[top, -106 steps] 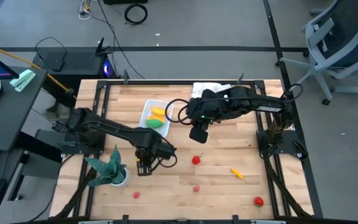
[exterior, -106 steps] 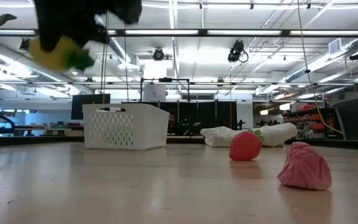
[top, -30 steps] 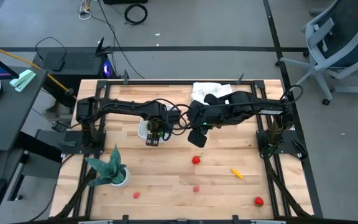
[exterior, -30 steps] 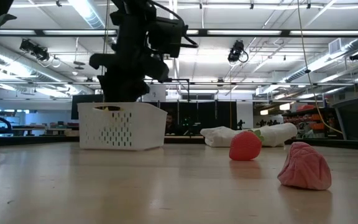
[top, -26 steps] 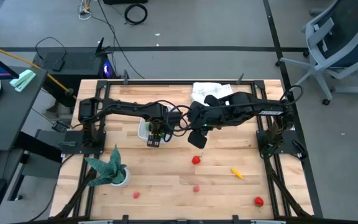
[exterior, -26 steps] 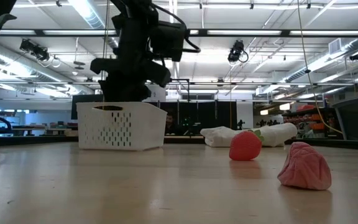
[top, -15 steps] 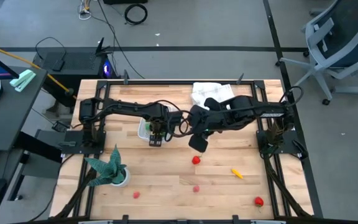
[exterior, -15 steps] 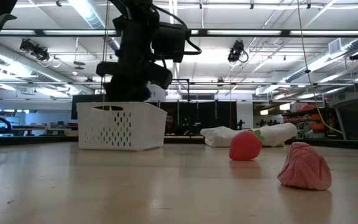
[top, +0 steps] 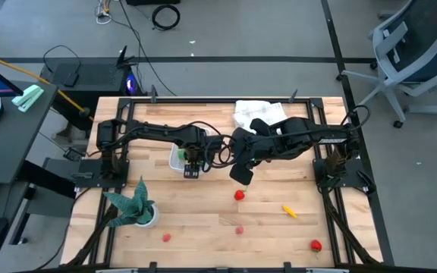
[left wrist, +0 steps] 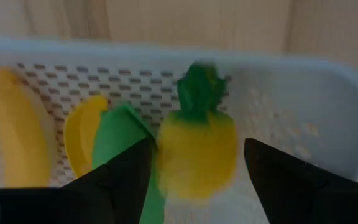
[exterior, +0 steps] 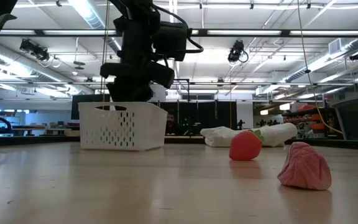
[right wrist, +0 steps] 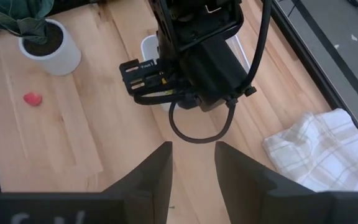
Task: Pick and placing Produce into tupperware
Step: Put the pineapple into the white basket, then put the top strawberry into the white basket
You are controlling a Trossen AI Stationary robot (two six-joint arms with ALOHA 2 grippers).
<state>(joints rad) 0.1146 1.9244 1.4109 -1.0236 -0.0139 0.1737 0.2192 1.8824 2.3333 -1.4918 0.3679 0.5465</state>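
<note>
Left wrist view: the left claw point(left wrist: 194, 168), fingers now spread, has apparently just dropped the yellow-green toy fruit point(left wrist: 196, 146) into the white perforated plastic tupperware point(left wrist: 303, 93); more produce waits at nine o'clock.

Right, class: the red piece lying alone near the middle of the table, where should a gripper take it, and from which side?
Take the red piece across its rounded middle, coming straight down from above. It lies low on bare wood with free space all round, so fingers can likely close on both flanks. The right gripper hangs nearest.
</note>
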